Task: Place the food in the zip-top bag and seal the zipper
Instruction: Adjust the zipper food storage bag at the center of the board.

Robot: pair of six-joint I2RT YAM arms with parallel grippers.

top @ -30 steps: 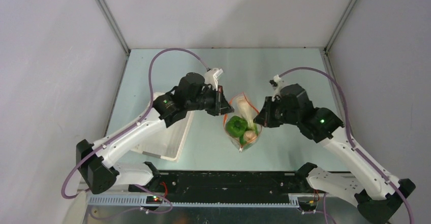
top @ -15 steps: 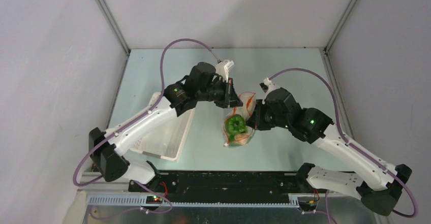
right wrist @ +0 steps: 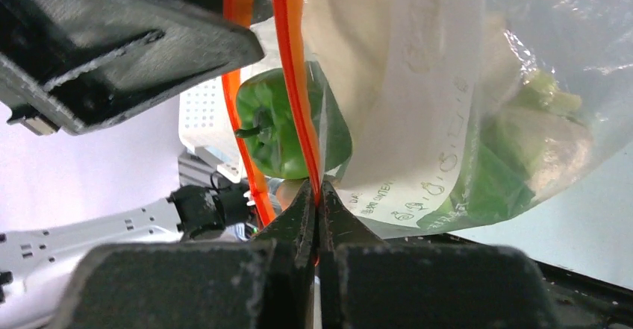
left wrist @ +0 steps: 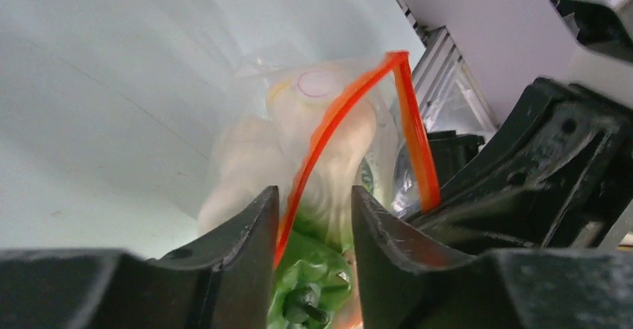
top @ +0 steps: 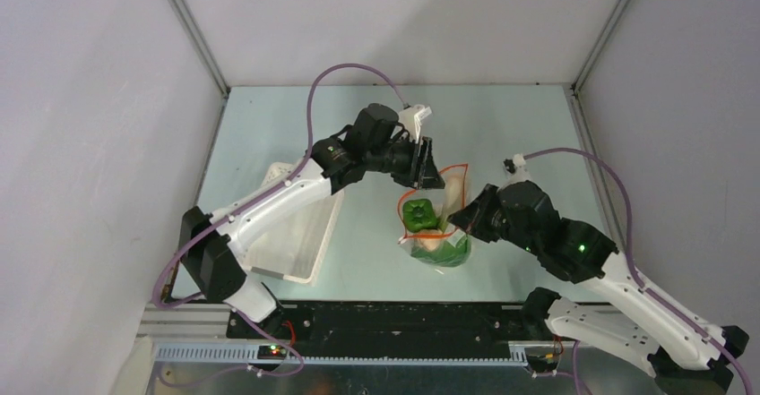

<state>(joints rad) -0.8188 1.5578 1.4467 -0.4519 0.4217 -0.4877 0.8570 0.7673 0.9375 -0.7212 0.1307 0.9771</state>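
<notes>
Basket: a white perforated basket (top: 300, 234) sits on the left part of the bench (top: 269, 126); the left arm crosses above it.

Left claw: the left claw (top: 432, 173) is at the far side of the bag's mouth. In its wrist view the fingers (left wrist: 246, 247) stand apart, with one strip of the zipper running up through the gap, close to the left-hand finger and not pinched. The claw is open.

Zipper: the red-orange zipper (right wrist: 298, 83) is unsealed. Its two strips are spread into a wide loop seen from above.

Zip-top bag: the clear zip-top bag (top: 430, 244) is at the middle of the bench, right of the basket and between the two claws, with its mouth raised. Whether its bottom rests on the bench cannot be told.

Food: all inside the bag. A green pepper (top: 418, 215) lies near the mouth, a pale white lump (left wrist: 246, 157) beside it, and leafy greens (right wrist: 493, 187) deeper in.

Right claw: the right claw (top: 459, 218) is at the near right side of the mouth. Its fingers are pressed together, pinching one zipper strip between the tips.
</notes>
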